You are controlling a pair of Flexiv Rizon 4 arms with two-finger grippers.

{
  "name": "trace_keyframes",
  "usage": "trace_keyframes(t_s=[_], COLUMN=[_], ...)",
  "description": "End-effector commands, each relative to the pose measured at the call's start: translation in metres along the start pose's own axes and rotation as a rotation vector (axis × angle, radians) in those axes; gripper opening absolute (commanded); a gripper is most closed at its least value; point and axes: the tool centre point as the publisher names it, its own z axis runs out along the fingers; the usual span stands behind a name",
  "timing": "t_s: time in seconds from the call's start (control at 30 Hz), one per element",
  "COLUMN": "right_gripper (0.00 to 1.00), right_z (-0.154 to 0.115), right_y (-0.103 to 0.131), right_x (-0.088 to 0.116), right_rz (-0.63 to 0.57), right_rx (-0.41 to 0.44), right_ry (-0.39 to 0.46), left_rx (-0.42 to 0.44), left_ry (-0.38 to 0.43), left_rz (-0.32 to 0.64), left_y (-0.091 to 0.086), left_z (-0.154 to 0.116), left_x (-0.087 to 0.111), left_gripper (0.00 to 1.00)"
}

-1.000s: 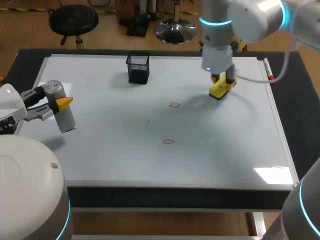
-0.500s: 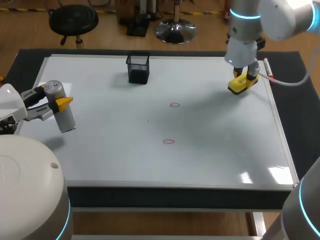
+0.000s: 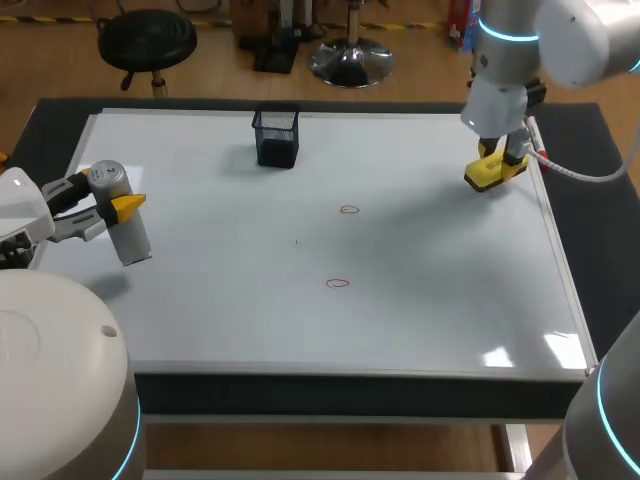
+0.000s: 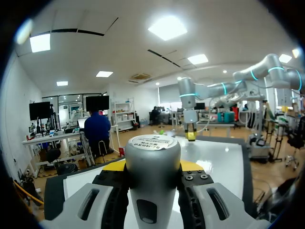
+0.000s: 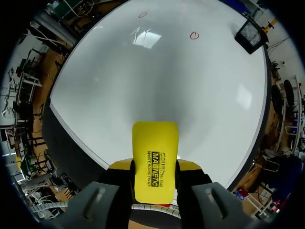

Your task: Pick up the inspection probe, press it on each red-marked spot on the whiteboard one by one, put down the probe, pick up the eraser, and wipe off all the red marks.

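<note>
Right now the right tool (image 5: 155,165) is closed on the yellow eraser (image 5: 155,162), one yellow-tipped finger against each long side, and the block sticks out ahead of the fingers with its printed face towards the wrist camera. In the head view the right arm comes in from the far right corner and holds the eraser low over the whiteboard (image 3: 430,300), close to its right border and towards the far end. The eraser does not touch the surface. A soft shadow lies on the board beneath it. Just beyond the eraser, a red-capped marker (image 3: 537,141) rests along the board's right frame. The left tool (image 3: 108,204) grips the inspection probe (image 3: 122,222), a grey cylinder with a rounded metal cap, pinched at its upper part between the two fingers. The probe stands nearly upright, leaning a little, over the left margin of the whiteboard, well apart from the eraser. Between the two tools, near the middle of the board, are two small red rings: the farther red mark (image 3: 349,210) and the nearer red mark (image 3: 339,283), one behind the other and apart from both tools. A black mesh pen holder (image 3: 277,137) stands upright on the board near its far edge, left of centre. The whiteboard covers most of the dark worktop (image 3: 340,395), whose front strip shows bare.
</note>
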Motion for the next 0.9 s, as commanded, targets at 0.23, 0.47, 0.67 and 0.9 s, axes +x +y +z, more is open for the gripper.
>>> trace_keyframes(t_s=[0.23, 0.47, 0.67, 0.9], right_gripper=[0.00, 0.00, 0.00, 0.00], right_z=[-0.0050, -0.0050, -0.0050, -0.0050], right_y=[-0.0015, -0.0015, -0.0015, -0.0015], right_x=[0.0088, 0.0088, 0.0088, 0.0088], right_rz=[0.019, 0.019, 0.019, 0.019], right_rx=[0.005, 0.005, 0.005, 0.005], right_ry=[-0.013, -0.013, -0.013, -0.013], left_rx=[0.002, 0.002, 0.002, 0.015], left_ry=[-0.005, -0.005, -0.005, 0.014], left_rz=[0.002, 0.002, 0.002, 0.000], left_y=[-0.0001, -0.0001, -0.0001, -0.0018], left_z=[0.0014, 0.0014, 0.0014, 0.0100], left_x=[0.0005, 0.0005, 0.0005, 0.0067], left_gripper=[0.00, 0.00, 0.00, 0.00])
